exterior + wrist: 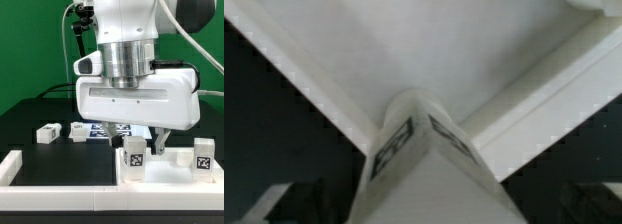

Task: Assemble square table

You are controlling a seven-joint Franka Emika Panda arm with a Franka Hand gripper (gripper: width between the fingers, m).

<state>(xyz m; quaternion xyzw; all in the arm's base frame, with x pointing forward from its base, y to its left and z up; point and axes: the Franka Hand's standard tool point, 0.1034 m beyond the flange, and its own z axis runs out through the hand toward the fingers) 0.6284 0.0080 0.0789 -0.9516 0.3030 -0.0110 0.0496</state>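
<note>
Exterior view has the pincer (150,142) low over the square tabletop (172,174), which lies on the bench (45,152) toward the exterior view's right, about an upright leg (133,152), its jaws open, so leg-fitting seems in hand, next seating that leg squarely in its corner socket.

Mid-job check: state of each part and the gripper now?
Tabletop: lying flat, rim up.
Leg by the gripper: upright on a Tabletop corner.
Leg at the exterior view's right: upright on the Tabletop.
Outer loose leg: lying on the black table.
Inner loose leg: lying beside it.
Gripper: jaws open.
</note>
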